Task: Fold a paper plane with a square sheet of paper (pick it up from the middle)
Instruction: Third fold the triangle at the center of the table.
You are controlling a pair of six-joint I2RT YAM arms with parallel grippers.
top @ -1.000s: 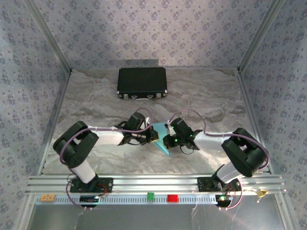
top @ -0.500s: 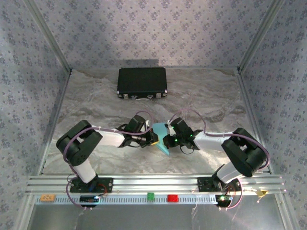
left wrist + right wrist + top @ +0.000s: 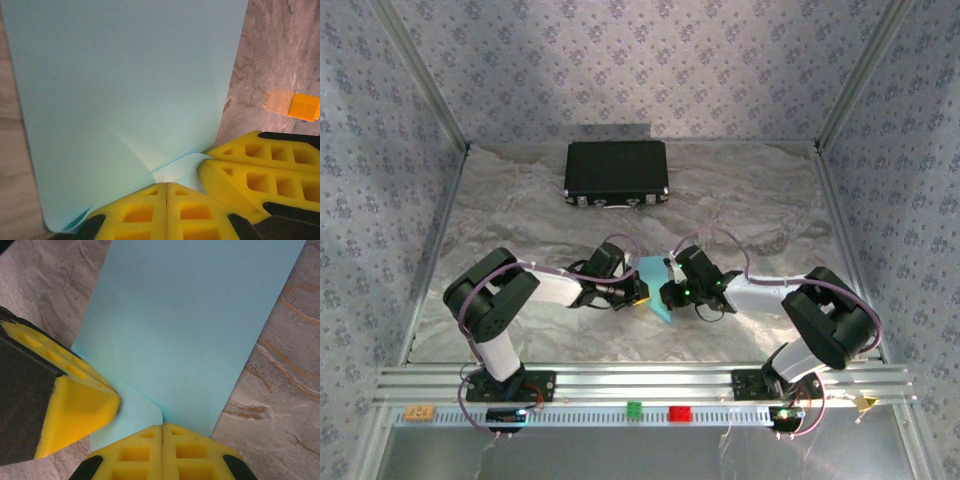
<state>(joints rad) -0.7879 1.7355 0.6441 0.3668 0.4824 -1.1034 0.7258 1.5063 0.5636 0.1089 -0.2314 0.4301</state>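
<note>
2 pinches on blue paper [image 3: 125,75]: L gripper [image 3: 166,187], R gripper [image 3: 162,427]; blk case [image 3: 616,170] closed.

left arm [image 3: 495,300]: elbow swung rightward | left tool [image 3: 638,293]: eased slightly toward near edge

No text, brand or number can be read. A small tan tag [image 3: 418,412] on the rail [image 3: 620,381] – far from the fingers [image 3: 145,212] – bears marks too blurred to read.
</note>
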